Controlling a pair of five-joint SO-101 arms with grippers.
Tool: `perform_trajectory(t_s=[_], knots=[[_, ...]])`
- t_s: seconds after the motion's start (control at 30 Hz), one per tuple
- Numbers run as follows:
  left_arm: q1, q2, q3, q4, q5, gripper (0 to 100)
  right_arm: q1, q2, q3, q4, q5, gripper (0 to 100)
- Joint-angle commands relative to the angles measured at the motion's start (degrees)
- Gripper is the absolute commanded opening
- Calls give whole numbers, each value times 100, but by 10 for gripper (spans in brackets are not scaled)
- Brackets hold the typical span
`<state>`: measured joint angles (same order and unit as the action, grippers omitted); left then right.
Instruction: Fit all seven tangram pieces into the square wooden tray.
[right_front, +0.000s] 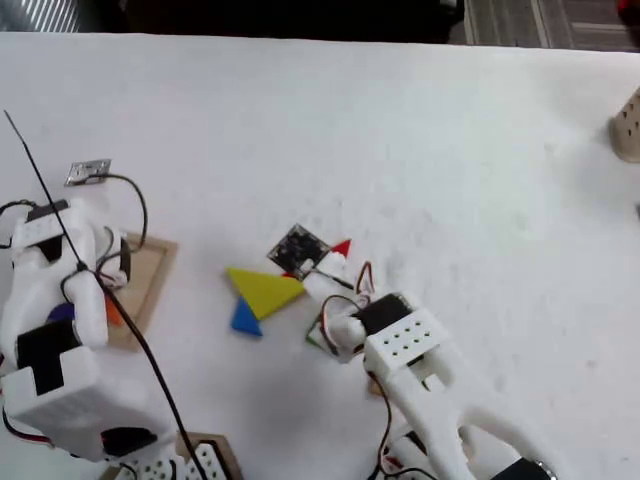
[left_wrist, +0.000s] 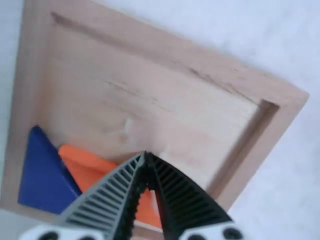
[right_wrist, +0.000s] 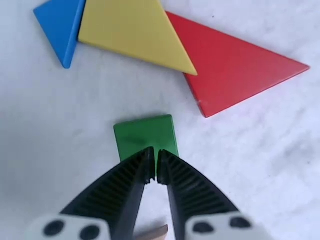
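Note:
The square wooden tray (left_wrist: 165, 100) lies under my left gripper (left_wrist: 146, 160), which hangs shut just above its floor. A dark blue piece (left_wrist: 40, 175) and an orange piece (left_wrist: 92, 167) sit in one corner of it. The high view has the tray (right_front: 152, 262) at the left, partly under the left arm. My right gripper (right_wrist: 154, 159) is shut over the near edge of the flat green square (right_wrist: 145, 135). Beyond it lie the yellow triangle (right_wrist: 132, 30), the blue triangle (right_wrist: 60, 22) and the red triangle (right_wrist: 235, 65), touching one another.
A brown piece (right_wrist: 152, 233) peeks out under the right gripper. In the high view a small black board (right_front: 298, 250) with wires sits above the yellow triangle (right_front: 265, 290). A perforated wooden block (right_front: 628, 125) stands at the far right edge.

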<state>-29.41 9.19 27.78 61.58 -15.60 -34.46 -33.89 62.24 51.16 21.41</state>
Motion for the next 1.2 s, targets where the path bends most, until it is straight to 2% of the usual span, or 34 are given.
perform_trajectory(t_s=[0.0,0.17,0.27,0.8,0.9,1.17], knots=[[-92,-576,79,255,-79,24,-22,-171,-44,-119,88,18],[-101,-1657,264,299,-35,24,-22,-171,-44,-119,88,18],[-101,-1780,229,290,-26,26,-22,-171,-44,-119,88,18],[-312,602,-1204,53,123,24,-22,-171,-44,-119,88,18],[-418,576,-1046,53,105,24,-22,-171,-44,-119,88,18],[-611,-154,18,26,-475,24,-48,-171,-44,-119,88,18]])
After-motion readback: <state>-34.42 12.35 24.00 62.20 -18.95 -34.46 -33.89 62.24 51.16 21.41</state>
